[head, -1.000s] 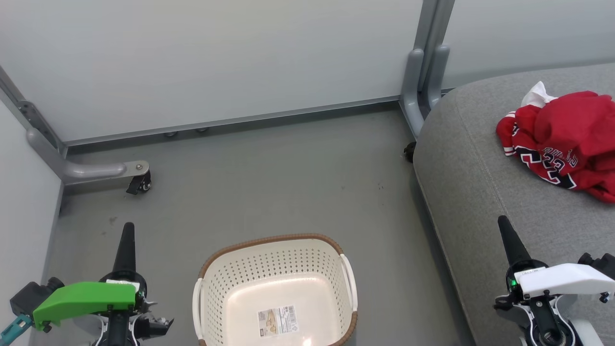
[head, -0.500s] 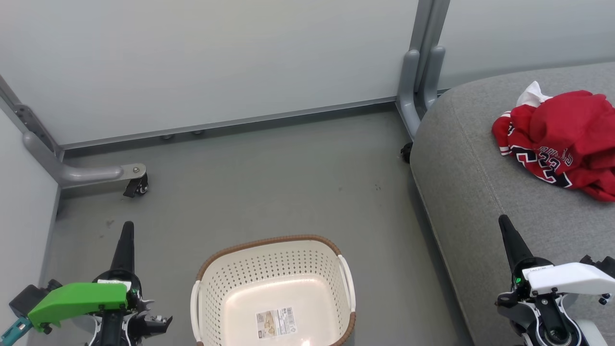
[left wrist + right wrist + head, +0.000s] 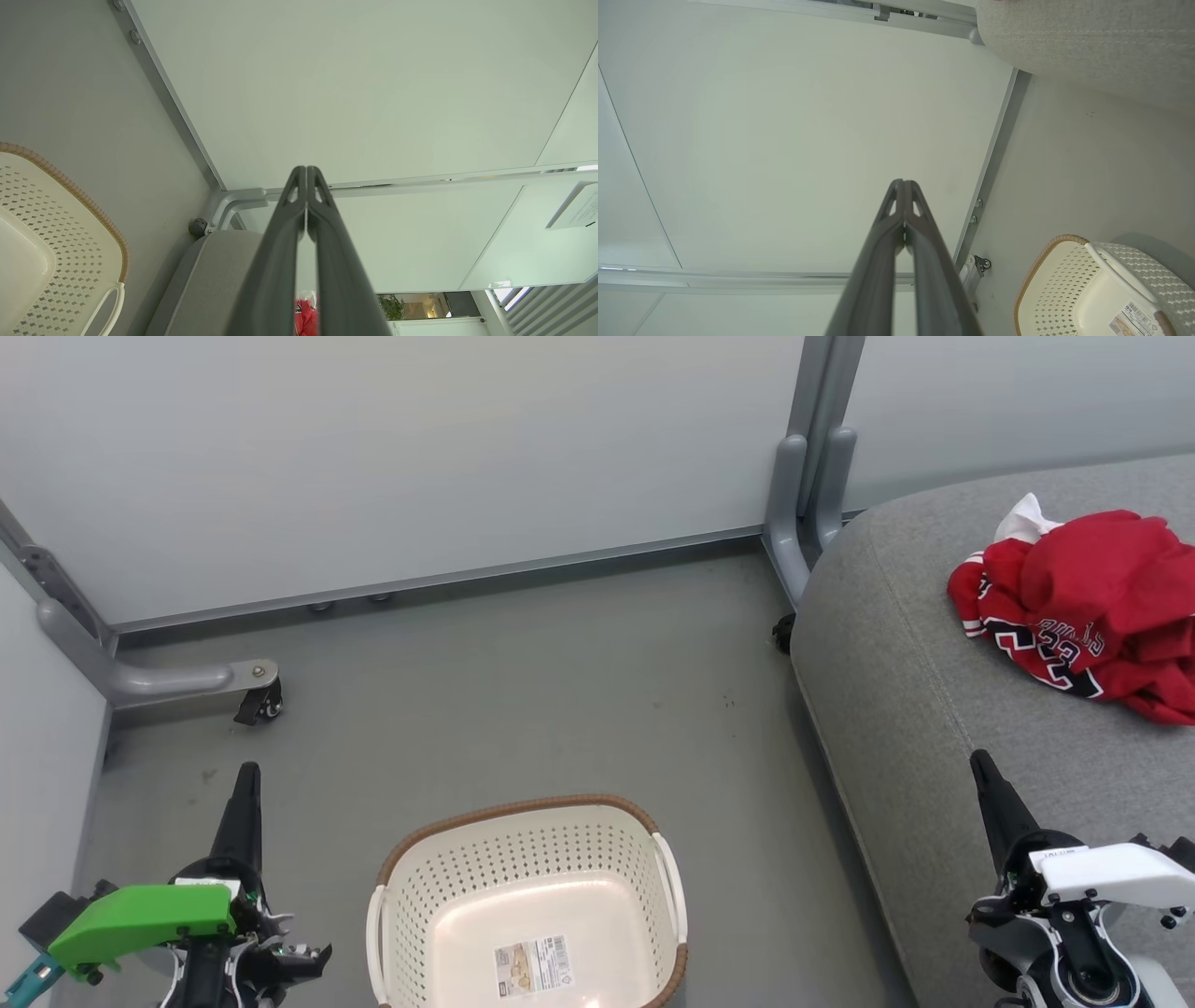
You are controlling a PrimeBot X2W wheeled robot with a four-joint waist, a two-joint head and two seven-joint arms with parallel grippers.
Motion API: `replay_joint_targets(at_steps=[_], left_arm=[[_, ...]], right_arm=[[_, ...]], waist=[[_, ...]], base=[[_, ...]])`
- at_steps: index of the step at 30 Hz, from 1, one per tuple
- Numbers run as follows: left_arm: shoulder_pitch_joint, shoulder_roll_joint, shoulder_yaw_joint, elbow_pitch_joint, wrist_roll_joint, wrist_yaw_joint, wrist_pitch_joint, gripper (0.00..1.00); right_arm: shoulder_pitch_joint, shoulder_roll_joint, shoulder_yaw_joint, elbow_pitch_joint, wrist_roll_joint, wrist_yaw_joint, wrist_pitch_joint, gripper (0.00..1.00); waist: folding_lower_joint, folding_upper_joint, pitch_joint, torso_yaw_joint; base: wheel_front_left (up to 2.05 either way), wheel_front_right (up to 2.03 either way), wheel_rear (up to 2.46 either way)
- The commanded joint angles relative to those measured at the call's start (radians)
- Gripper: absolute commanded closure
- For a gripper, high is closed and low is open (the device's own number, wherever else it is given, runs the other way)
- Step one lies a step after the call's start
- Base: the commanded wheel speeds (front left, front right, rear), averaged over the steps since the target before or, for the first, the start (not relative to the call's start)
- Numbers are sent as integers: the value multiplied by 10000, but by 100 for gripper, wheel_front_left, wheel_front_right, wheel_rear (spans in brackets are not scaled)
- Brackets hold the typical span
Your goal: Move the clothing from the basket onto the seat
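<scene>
1. Left pincer (image 3: 247,779) hovers high to the left of the basket (image 3: 523,805), its two dark fingers pressed tight together on nothing. Right pincer (image 3: 985,770) hangs over the front of the seat (image 3: 896,691), likewise closed and empty.
2. And look at the basket, standing on the floor (image 3: 523,681): bare inside, just a label (image 3: 532,966) on its bottom.
3. Clothing (image 3: 1083,597) is up on the seat in a crumpled red heap, the 23 jersey showing and a scrap of white at the top. Whether both pieces are in that heap I cannot say for certain.
4. My call: the job looks done, with nothing left to lift.
5. Around them are a pale partition wall (image 3: 420,457), a grey post (image 3: 803,495) at the seat's corner, and a castor foot (image 3: 257,695) far left. Nothing blocks either arm.
</scene>
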Motion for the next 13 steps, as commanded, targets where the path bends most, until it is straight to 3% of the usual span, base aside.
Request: replay_joint_targets(at_steps=[1,13], left_arm=[[-193,58,56,-54,-220,33,48,100],[-181,62,115,-60,-902,32,255,100]], right_arm=[[-128,-75,-10,20,208,-9,51,100],[-160,-142,17,86,1024,-10,180,100]], waist=[[0,66,-5,-9],[0,73,-39,-86]], base=[[0,0,0],[0,0,0]])
